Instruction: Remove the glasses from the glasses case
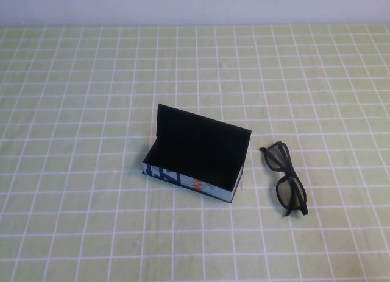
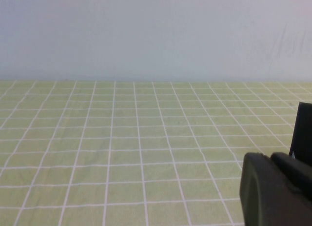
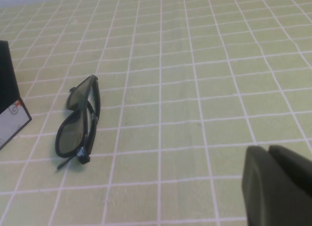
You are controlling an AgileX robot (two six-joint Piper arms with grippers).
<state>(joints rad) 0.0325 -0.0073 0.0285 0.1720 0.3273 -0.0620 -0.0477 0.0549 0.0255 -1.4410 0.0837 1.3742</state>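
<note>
The glasses case (image 1: 196, 154) stands open at the middle of the table, its black lid upright and its black inside showing no glasses. The black glasses (image 1: 285, 178) lie folded on the cloth just right of the case, apart from it. Neither gripper shows in the high view. In the left wrist view my left gripper (image 2: 270, 156) is shut and empty, with the case's lid edge (image 2: 304, 133) beyond it. In the right wrist view my right gripper (image 3: 267, 149) is shut and empty, some way from the glasses (image 3: 78, 123); a corner of the case (image 3: 9, 94) shows too.
A yellow-green cloth with a white grid (image 1: 91, 81) covers the table. A pale wall (image 1: 195, 5) runs along the far edge.
</note>
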